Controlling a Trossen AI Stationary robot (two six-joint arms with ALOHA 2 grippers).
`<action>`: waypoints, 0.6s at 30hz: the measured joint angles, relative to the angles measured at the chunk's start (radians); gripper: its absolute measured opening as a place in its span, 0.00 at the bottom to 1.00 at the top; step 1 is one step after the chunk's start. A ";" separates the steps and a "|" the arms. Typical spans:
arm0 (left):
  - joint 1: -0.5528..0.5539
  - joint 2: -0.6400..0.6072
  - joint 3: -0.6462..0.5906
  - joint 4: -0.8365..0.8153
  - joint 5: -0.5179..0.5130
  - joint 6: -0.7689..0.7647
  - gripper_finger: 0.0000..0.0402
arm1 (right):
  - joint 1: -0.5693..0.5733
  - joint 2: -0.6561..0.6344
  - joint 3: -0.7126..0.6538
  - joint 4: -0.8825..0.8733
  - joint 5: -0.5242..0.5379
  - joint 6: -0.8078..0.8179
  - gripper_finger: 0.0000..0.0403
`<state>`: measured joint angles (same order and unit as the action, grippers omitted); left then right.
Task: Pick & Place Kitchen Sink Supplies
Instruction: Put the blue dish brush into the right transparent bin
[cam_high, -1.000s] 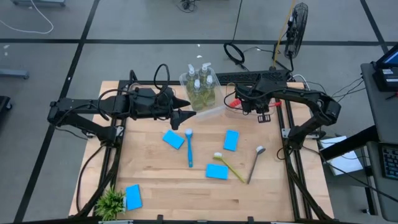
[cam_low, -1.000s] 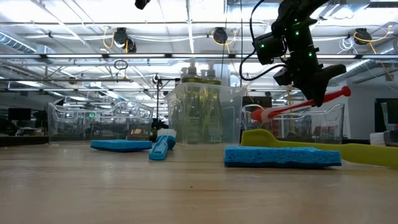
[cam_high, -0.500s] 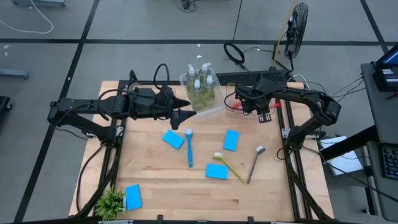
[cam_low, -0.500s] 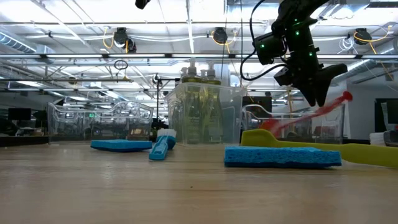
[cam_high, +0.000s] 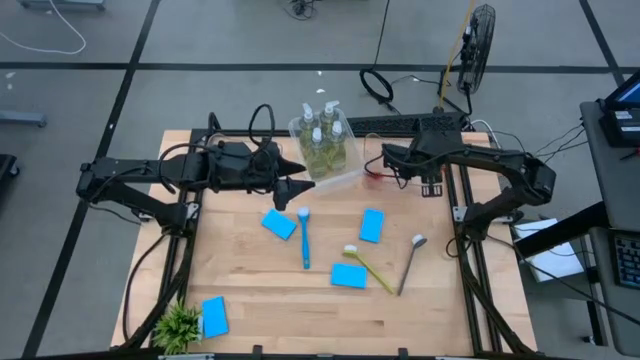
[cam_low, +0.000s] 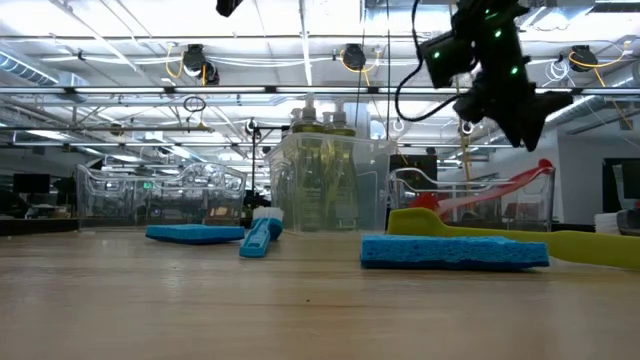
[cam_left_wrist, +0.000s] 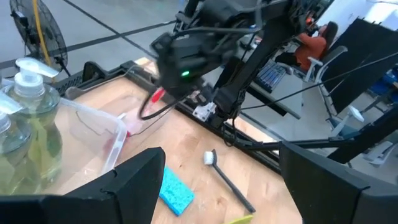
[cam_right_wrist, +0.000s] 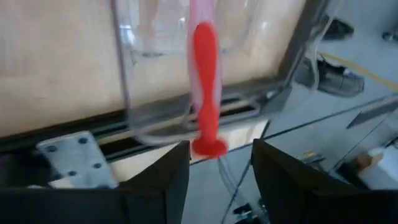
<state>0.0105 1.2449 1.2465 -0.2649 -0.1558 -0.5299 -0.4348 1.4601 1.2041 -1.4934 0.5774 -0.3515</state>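
Note:
A red brush lies slanted in a clear bin at the table's far right. Its head is down inside and its handle leans on the bin's wall. My right gripper hangs open just above the handle's free end, touching nothing. My left gripper waits open, raised over the table's far left part. Soap bottles stand in a second clear bin. On the table lie several blue sponges, a blue brush, a yellow-green brush and a dark grey brush.
A small green plant stands at the near left corner beside a sponge. The metal frame rail runs just behind the red brush's bin. Bare wood lies along the near edge, right of the plant.
My right gripper has opened and let go of the red brush, then risen and tipped. The brush's handle has dropped from the fingers and now leans on the bin's wall, its head staying inside the bin.

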 joint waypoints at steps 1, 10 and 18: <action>0.000 0.000 0.000 -0.008 0.000 -0.002 0.77 | 0.013 -0.016 0.000 -0.022 -0.004 0.037 0.40; -0.019 0.000 0.000 -0.195 0.003 -0.132 0.77 | 0.127 -0.218 0.000 -0.027 -0.306 0.379 0.42; -0.064 0.088 0.000 -0.302 -0.048 -0.331 0.77 | 0.185 -0.402 0.000 0.192 -0.451 0.592 0.43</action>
<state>-0.0534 1.3331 1.2465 -0.5668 -0.2035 -0.8612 -0.2497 1.0584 1.2041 -1.3013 0.1262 0.2406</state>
